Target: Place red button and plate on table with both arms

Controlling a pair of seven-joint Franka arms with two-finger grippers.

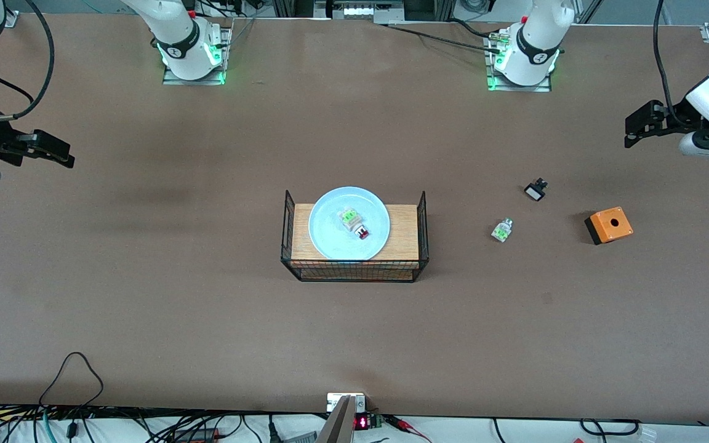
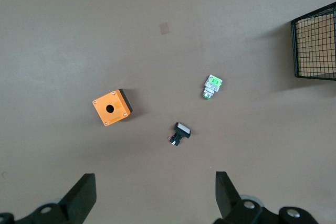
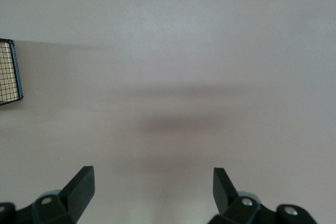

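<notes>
Both pincers, left gripper (image 1: 628, 132) at right edge and right gripper (image 1: 62, 157) at left edge, hang wide open and empty, so nothing has started; next they must reach the red button (image 1: 360, 232) on the plate (image 1: 330, 237) in the frame's centre.

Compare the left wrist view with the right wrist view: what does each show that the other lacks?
Only the left wrist view: orange box, green-tabbed block, black-and-white piece, and the open left gripper.
Only the right wrist view: the open right gripper over bare table.
Both: a corner of the wire rack. Neither shows the plate or red button.
</notes>
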